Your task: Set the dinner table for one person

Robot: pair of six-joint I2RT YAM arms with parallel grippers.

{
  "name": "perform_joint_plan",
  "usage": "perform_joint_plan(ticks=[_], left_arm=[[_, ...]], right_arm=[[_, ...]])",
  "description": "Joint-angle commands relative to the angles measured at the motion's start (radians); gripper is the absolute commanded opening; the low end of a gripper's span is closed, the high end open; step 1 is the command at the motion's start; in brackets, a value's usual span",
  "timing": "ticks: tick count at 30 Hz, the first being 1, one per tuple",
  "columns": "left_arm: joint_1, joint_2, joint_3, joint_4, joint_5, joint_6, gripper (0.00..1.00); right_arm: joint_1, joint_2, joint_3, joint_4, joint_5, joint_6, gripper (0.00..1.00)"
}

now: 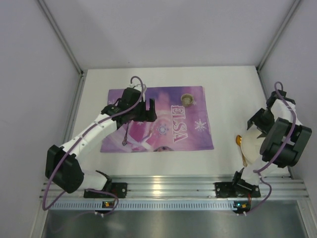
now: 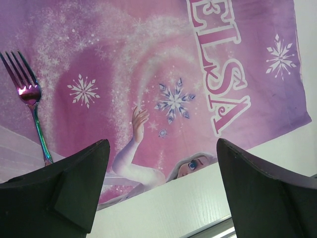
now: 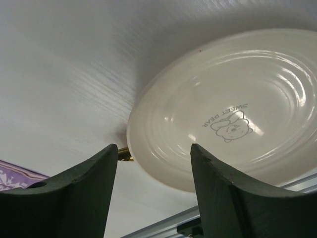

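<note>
dinner table (image 1: 228, 84) below left jaws, right jaws, both parted, empty

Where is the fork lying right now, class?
In the left wrist view, the fork lies flat on the purple placemat, at the left of the picture, just beyond the open left gripper.

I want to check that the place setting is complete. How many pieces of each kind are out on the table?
Iridescent metal fork: 1
Gold metal spoon: 1
Cream round plate with a bear print: 1
Small round brownish cup: 1
Purple ELSA placemat: 1
Total: 5
</note>
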Motion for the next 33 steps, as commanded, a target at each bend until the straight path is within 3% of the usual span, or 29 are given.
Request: perform_joint_plan(ticks=[1, 7, 14, 18, 22, 25, 33], left_arm=[[-0.002, -0.028, -0.006, 0.044, -0.008, 0.001, 0.94], [-0.002, -0.027, -0.011, 0.046, -0.012, -0.005, 0.94], [-0.002, -0.005, 0.008, 0.049, -0.006, 0.005, 0.95], [-0.002, 0.024, 0.028, 0.069, 0.063, 0.022, 0.95], [-0.008, 0.053, 0.055, 0.151, 0.239, 0.037, 0.95], [-0.045, 0.107, 0.116, 0.188, 0.29, 0.047, 0.95], [-0.267, 0.361, 0.49, 0.144, 0.17, 0.088, 0.94]], right_arm=[[0.005, 0.051, 0.038, 0.059, -0.005, -0.005, 0.61], [0.048, 0.134, 0.053, 0.068, 0.07, 0.004, 0.5], [0.098, 0.189, 0.079, 0.07, 0.125, 0.007, 0.0], [0.102, 0.166, 0.098, 0.053, 0.118, 0.003, 0.0], [0.124, 0.052, 0.144, -0.007, 0.054, 0.032, 0.0], [0.176, -0.045, 0.202, -0.079, -0.008, 0.091, 0.0], [0.439, -0.139, 0.348, -0.212, -0.033, 0.348, 0.0]])
